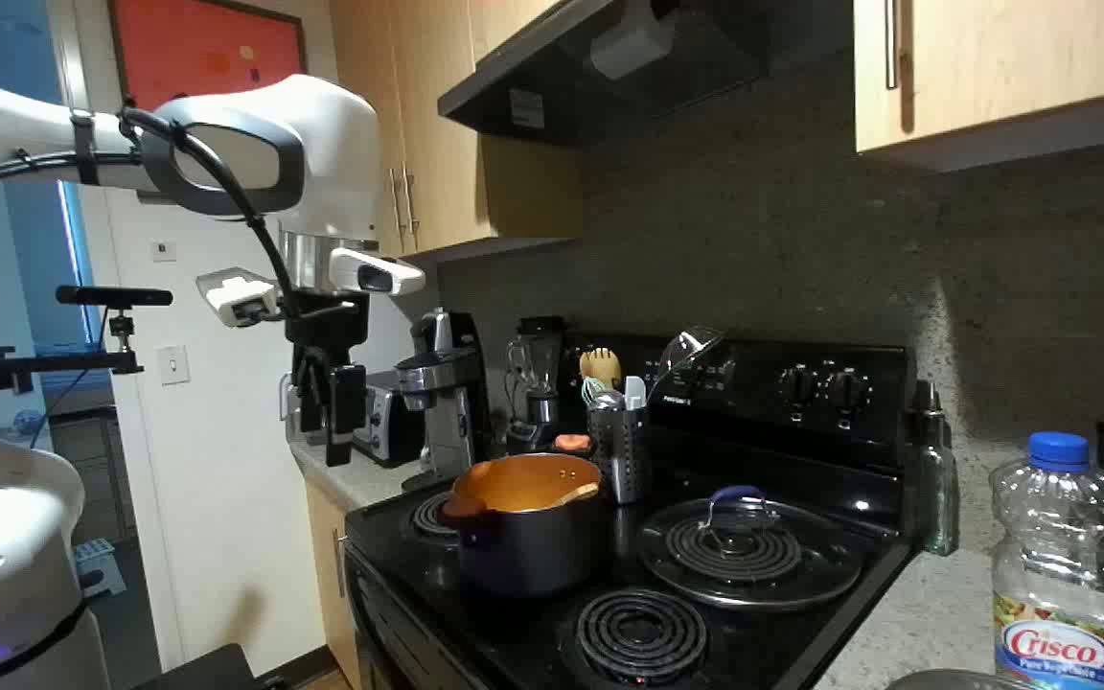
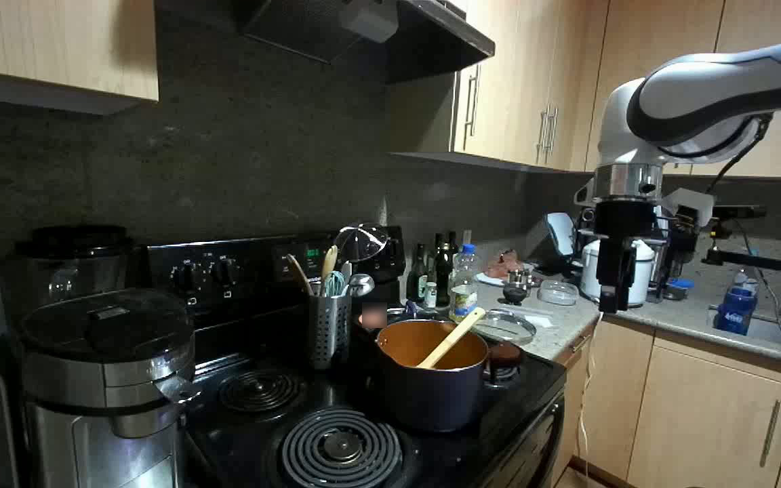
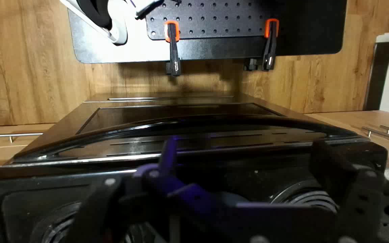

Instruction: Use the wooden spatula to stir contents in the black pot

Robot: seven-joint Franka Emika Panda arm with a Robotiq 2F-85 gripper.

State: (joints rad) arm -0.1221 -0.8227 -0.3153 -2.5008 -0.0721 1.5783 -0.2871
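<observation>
The black pot (image 1: 533, 551) stands on the stove, and it also shows in an exterior view (image 2: 434, 400). Its inner wall is orange; I cannot tell the contents apart from that orange inside. The wooden spatula (image 2: 450, 342) leans in the pot with its handle sticking out over the rim; only a short part of the spatula (image 1: 576, 494) shows in an exterior view. My gripper (image 1: 333, 422) hangs pointing down, higher than the pot and apart from it, also in an exterior view (image 2: 615, 288). In the wrist view my gripper (image 3: 245, 148) has its fingers wide apart with nothing between them.
A metal utensil holder (image 1: 619, 455) with several tools stands behind the pot. A glass lid with a blue handle (image 1: 753, 556) lies on a burner. A juicer (image 2: 106, 379) stands beside the stove. The range hood (image 1: 600, 77) and cabinets hang above. An oil bottle (image 1: 1065, 585) stands on the counter.
</observation>
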